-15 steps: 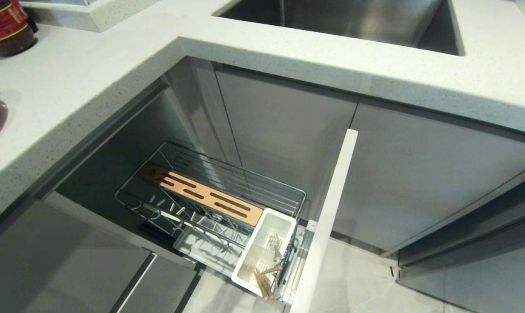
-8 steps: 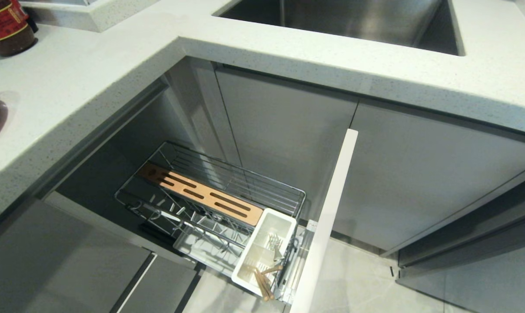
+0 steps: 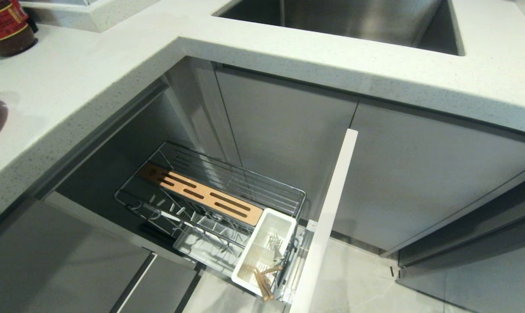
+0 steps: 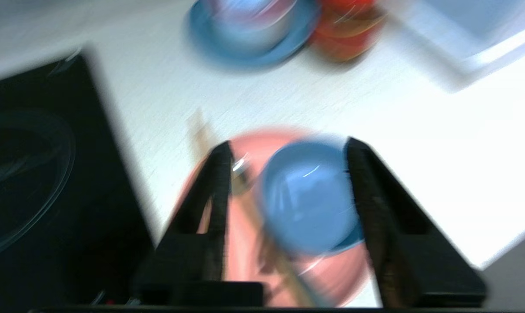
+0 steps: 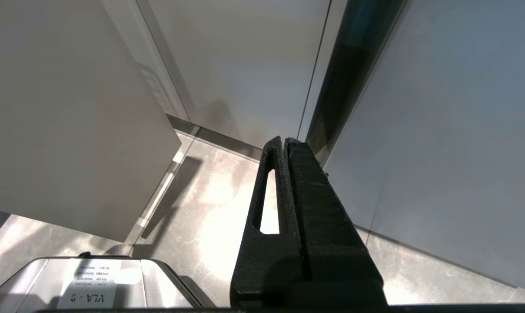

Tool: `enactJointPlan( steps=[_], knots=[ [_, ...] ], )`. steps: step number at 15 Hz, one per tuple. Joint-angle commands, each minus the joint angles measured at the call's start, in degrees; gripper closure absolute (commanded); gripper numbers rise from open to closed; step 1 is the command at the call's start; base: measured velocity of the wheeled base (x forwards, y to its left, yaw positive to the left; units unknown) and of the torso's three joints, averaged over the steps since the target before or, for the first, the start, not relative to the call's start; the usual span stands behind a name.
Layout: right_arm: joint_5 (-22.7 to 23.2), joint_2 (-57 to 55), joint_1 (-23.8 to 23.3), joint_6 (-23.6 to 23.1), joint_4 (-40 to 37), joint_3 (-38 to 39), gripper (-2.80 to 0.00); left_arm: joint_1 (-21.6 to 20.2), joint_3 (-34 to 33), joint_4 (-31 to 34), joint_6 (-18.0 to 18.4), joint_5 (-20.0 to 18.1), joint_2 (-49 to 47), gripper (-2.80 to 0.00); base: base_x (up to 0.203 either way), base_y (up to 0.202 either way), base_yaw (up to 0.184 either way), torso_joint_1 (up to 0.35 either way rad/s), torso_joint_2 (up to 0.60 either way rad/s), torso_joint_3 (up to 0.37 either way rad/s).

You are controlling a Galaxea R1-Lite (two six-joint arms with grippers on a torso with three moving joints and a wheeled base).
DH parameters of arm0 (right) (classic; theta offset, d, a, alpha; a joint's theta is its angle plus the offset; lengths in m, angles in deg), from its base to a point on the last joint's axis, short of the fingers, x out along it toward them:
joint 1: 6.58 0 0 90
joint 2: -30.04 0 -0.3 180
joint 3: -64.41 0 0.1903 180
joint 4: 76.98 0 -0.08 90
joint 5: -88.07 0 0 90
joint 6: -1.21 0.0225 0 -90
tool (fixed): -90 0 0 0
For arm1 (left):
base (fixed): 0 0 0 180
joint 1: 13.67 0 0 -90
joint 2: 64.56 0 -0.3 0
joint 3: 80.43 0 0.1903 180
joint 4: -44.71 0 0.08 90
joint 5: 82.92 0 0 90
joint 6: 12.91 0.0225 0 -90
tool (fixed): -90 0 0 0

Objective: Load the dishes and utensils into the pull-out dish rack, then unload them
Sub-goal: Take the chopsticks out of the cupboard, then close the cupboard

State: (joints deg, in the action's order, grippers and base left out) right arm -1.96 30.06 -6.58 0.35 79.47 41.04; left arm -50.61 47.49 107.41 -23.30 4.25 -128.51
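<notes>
While over pink plate (image 4: 245, 261) | L gripper (image 4: 288, 150) jaws apart, astride blue bowl (image 4: 308, 200) | R gripper (image 5: 284, 141) jaws closed, empty

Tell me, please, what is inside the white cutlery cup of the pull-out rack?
The white cutlery cup holds wooden chopsticks in its near compartment, their ends sticking out over the rim. Their lower ends are hidden inside. Whether the spoon is there cannot be told.

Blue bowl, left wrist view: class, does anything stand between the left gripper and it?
Nothing visible does. The left gripper hangs above the blue bowl, which sits on the pink plate, fingers spread to either side of it.
</notes>
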Motion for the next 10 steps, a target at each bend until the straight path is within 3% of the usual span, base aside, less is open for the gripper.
enactJointPlan(
  steps=[1,4,5,10],
  knots=[
    [0.0,0.0,-0.1,0.0,0.0,0.0,0.0,4.8,2.7,-1.0,-1.8,-0.1,-1.0,0.0,0.0,0.0,0.0,0.0,0.0,0.0],
    [0.0,0.0,0.0,0.0,0.0,0.0,0.0,17.2,4.6,-3.3,-12.7,-0.1,-3.8,0.0,0.0,0.0,0.0,0.0,0.0,0.0],
    [0.0,0.0,0.0,0.0,0.0,0.0,0.0,22.2,5.4,-3.6,-14.8,-0.1,-5.6,0.0,0.0,0.0,0.0,0.0,0.0,0.0],
    [0.0,0.0,0.0,0.0,0.0,0.0,0.0,50.9,6.2,-0.5,-18.9,-0.4,-12.1,0.0,0.0,0.0,0.0,0.0,0.0,0.0]
  ],
)
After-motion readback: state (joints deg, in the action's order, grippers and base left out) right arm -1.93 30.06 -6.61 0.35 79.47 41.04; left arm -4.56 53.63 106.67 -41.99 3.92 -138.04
